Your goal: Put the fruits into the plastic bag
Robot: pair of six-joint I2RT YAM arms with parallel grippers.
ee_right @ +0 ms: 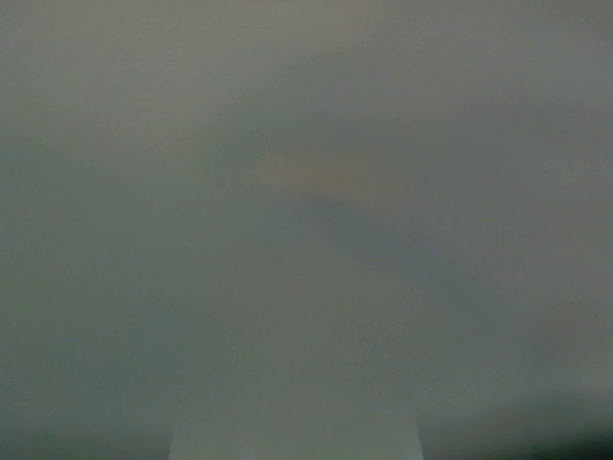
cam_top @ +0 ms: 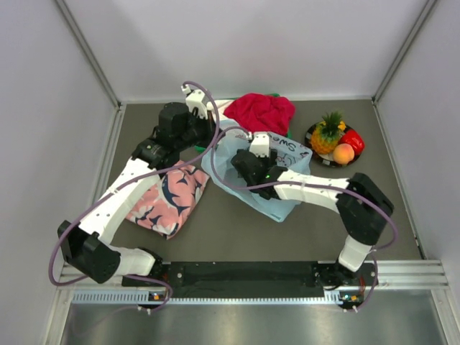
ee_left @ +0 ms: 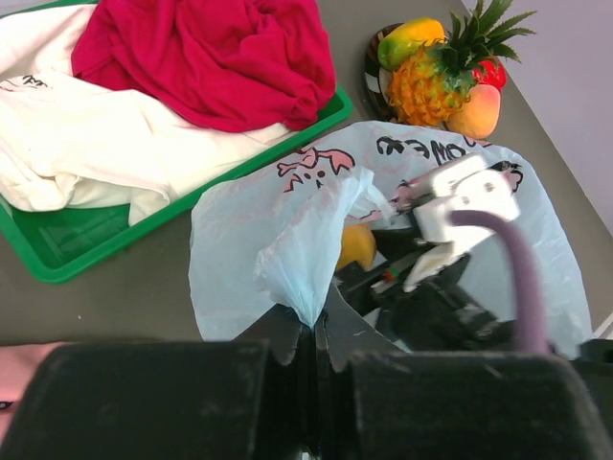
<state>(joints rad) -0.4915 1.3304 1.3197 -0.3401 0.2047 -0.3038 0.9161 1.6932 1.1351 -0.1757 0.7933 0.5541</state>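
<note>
The light-blue plastic bag point(cam_top: 291, 154) lies mid-table; it also shows in the left wrist view point(ee_left: 239, 249). My left gripper point(ee_left: 316, 326) is shut on a bunched edge of the bag and holds it up; from above it point(cam_top: 210, 138) is at the bag's left rim. My right gripper point(cam_top: 241, 170) reaches into the bag mouth, and its wrist view is only grey blur. A yellow-orange fruit point(ee_left: 356, 246) sits inside the bag beside the right fingers. The pineapple point(ee_left: 426, 86), peach point(ee_left: 476, 110), red fruit point(ee_left: 491, 73) and a mango point(ee_left: 410, 40) sit on a dark plate point(cam_top: 311, 133).
A green tray point(ee_left: 86, 254) with white clothes and a red cloth point(cam_top: 260, 111) stands behind the bag. A pink cloth with navy print point(cam_top: 169, 198) lies left of the bag under the left arm. Grey walls close in the table.
</note>
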